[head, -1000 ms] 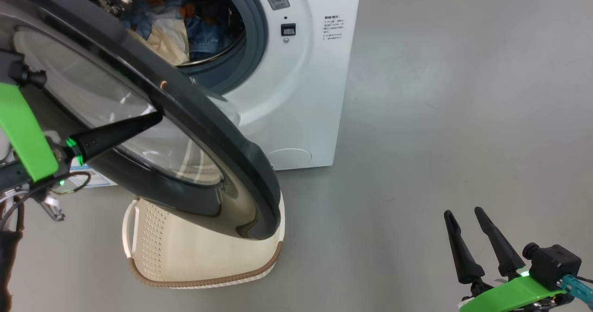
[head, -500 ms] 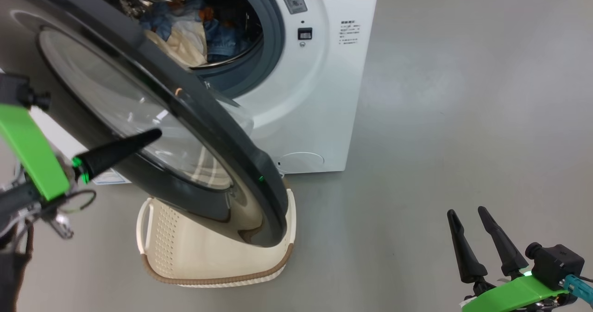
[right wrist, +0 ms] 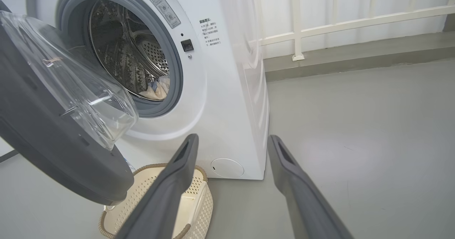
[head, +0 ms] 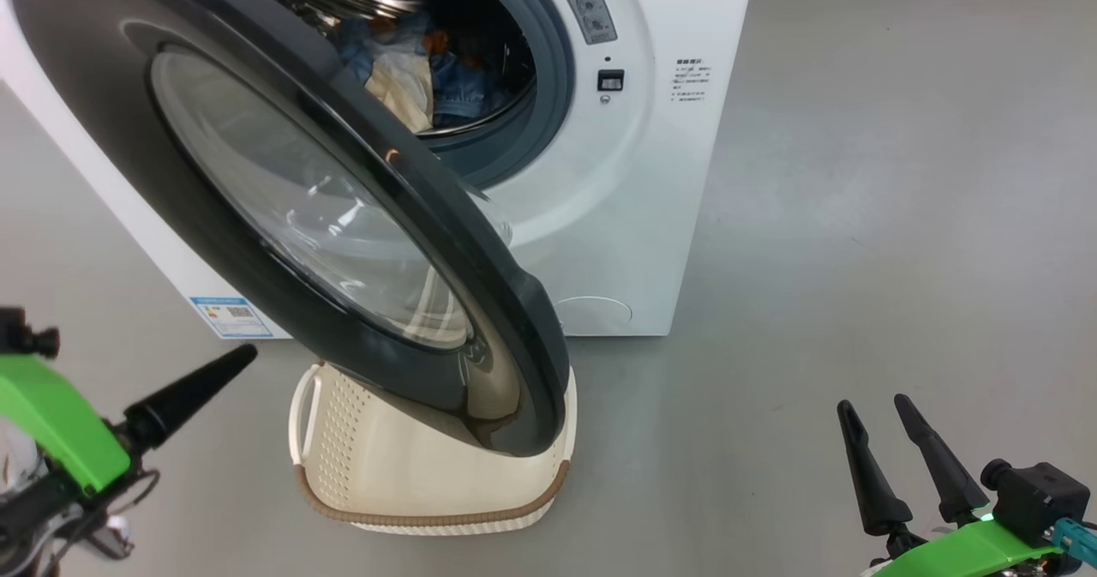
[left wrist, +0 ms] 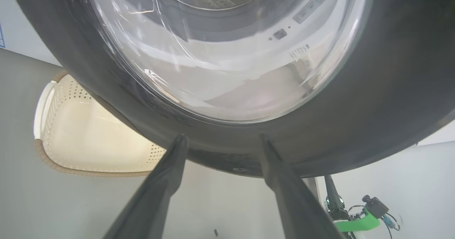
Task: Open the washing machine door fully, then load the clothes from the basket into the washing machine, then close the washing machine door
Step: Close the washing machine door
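The clothes (head: 411,71) are lying inside the washing machine (head: 651,174), and the basket (head: 428,521) in front of it is sitting empty, so loading looks done. The washing machine door (head: 317,208) is hanging half open; closing it is what is left. The left gripper (left wrist: 220,139) and the right gripper (head: 872,404) are each holding their 2 fingers apart, gripping nothing.

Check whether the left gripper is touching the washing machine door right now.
Apart. In the head view the left gripper ends short of the washing machine door, with grey floor and the washing machine's white front showing between them.
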Robot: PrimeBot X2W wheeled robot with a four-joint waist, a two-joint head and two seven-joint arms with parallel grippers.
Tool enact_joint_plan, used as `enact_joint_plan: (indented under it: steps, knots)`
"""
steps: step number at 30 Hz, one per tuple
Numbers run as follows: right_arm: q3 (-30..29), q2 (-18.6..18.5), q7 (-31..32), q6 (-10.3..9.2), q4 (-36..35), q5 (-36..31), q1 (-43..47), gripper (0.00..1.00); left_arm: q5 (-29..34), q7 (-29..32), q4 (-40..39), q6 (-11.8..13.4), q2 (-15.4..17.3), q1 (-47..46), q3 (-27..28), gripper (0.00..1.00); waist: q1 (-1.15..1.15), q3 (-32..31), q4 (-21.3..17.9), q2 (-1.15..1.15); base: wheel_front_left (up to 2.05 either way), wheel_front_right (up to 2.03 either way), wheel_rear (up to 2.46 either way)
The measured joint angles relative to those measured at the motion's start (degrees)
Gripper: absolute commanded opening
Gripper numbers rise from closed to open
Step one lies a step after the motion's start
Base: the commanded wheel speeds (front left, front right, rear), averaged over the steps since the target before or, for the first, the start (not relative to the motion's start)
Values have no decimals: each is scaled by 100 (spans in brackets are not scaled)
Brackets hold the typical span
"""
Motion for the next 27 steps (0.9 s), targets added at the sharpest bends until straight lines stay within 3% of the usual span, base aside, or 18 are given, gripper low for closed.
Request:
enact_joint_plan:
  steps: [6,15,27]
  knots:
    - [-3,-45,0,0,30,1,1,100,216,-790,113,0,51,450,-108,100,0,-10,28,0,0,0,0]
    - [-34,-77,0,0,112,9,9,100,482,-2209,450,0,103,1100,-756,100,0,-16,-62,0,0,0,0]
    - [-85,-108,0,0,196,10,116,100,756,-4333,923,-1,240,1156,-1597,100,0,-29,-244,0,0,0,0]
